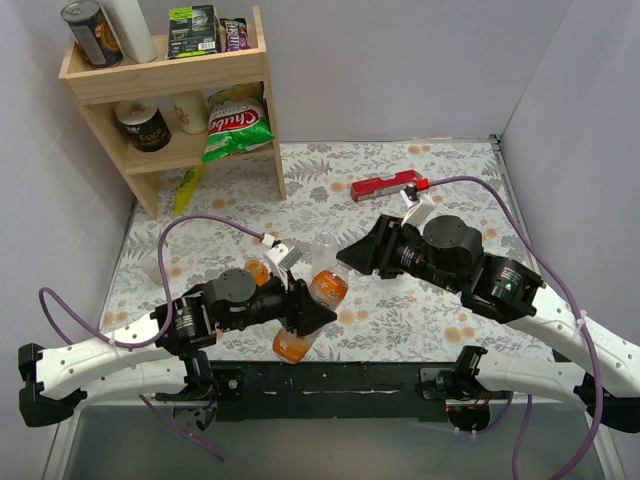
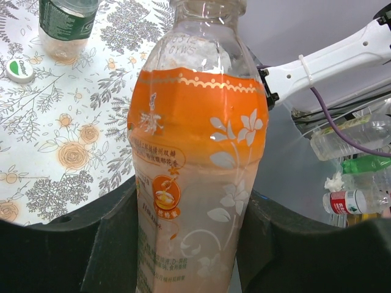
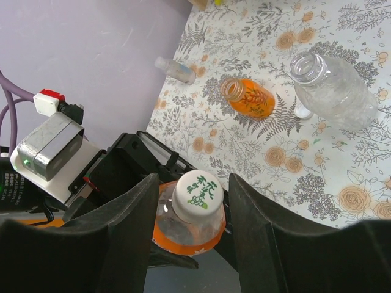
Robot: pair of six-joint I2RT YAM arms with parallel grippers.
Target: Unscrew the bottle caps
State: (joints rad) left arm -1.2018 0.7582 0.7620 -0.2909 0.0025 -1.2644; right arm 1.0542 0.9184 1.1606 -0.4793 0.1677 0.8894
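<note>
My left gripper (image 2: 186, 213) is shut on a slim orange-labelled bottle (image 2: 198, 152), held tilted above the table's near edge (image 1: 308, 320). Its pale cap (image 3: 197, 194), printed with green characters, sits on the bottle's neck. My right gripper (image 3: 192, 183) stands open around that cap, with a small gap on each side. In the top view the right gripper (image 1: 345, 258) meets the bottle's upper end. A short orange bottle (image 3: 247, 97) stands uncapped on the cloth, and a clear bottle (image 3: 333, 91) stands beside it with its mouth open. A green-labelled bottle (image 2: 64, 24) stands near a green-and-white cap (image 2: 19, 70).
A wooden shelf (image 1: 170, 90) with cans and snack bags stands at the back left. A red box (image 1: 385, 185) lies at the back centre. A small clear bottle (image 3: 175, 69) stands by the left wall. Spare bottles (image 2: 354, 140) sit below the table's edge.
</note>
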